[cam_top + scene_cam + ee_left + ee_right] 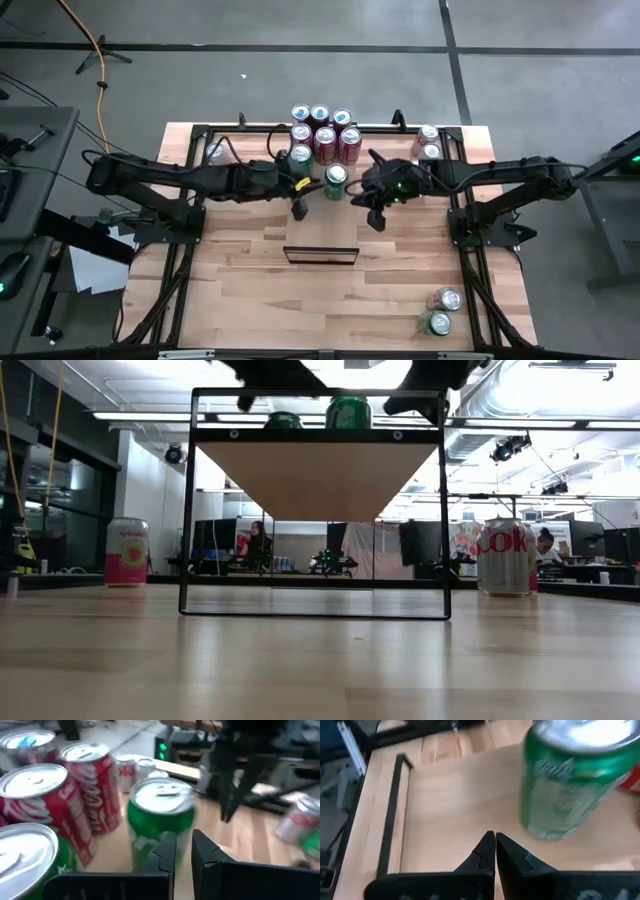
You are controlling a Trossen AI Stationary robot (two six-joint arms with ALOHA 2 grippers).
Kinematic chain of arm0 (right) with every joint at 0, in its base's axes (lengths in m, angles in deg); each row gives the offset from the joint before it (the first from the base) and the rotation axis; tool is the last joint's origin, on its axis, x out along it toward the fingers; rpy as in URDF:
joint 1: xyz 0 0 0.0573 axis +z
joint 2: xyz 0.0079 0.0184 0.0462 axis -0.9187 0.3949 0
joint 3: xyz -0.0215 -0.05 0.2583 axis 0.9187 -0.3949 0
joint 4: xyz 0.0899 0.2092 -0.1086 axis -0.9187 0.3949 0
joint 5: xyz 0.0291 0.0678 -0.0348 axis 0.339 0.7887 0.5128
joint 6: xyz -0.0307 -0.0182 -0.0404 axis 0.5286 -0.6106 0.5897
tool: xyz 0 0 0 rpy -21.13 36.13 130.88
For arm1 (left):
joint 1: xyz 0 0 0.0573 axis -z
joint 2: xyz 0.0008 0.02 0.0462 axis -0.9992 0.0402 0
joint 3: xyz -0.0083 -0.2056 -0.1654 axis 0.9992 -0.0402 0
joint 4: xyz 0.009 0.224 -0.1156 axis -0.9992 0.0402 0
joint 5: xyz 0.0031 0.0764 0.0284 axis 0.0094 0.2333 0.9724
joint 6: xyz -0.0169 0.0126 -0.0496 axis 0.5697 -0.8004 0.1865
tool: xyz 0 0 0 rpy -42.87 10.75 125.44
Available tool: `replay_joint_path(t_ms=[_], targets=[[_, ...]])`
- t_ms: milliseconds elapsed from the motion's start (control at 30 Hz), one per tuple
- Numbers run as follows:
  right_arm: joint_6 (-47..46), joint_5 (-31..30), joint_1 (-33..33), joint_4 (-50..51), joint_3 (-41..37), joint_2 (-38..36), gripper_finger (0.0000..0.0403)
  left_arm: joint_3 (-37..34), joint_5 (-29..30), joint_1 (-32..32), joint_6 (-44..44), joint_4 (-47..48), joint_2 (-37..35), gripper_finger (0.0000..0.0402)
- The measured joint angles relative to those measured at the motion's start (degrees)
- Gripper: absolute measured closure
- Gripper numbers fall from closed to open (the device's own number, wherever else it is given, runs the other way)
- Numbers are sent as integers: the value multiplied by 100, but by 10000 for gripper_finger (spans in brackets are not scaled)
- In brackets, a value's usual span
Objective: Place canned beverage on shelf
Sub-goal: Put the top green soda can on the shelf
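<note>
Nearby, "Coke" script on red can (92, 787)

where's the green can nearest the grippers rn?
High view: the green can stands upright on the shelf, between the left gripper and right gripper, just in front of the red cans.

On and around the shelf (320, 255) the high view shows cans in three groups and one apart, thirteen in all.

On the back part of the shelf, a tight cluster holds eight cans: three blue-topped cans (320, 114) in the farthest row, three red cans (325, 140) next, a green can (300, 155) beside them, and a lone green can (336, 180) nearest the shelf's front; one half-hidden can (215, 152) is apart, off to the left.

Two pale cans (429, 140) stand behind and right of the shelf.

Two more cans (442, 310) stand in front and right of it.
</note>
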Motion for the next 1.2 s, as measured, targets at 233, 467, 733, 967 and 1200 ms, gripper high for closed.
replay_joint_path(t_ms=[233, 467, 733, 967, 1200], targets=[[-64, -640, 225, -183, -354, 0, 403, 1181, 469, 429, -542, 1928, -495, 401], [-61, -893, -29, -931, -467, 57, 403, 1535, 1765, 632, -885, 2098, -1289, 401], [97, -793, -187, -1366, -467, 395, 403, 1530, 1891, 632, -713, 2291, -1769, 401], [149, -801, -207, -1967, -467, 777, 403, 1192, 2017, 629, -577, 2340, -1830, 401], [204, -922, -362, -2054, -467, 839, 403, 578, 1765, 632, -298, 1678, -1972, 401]])
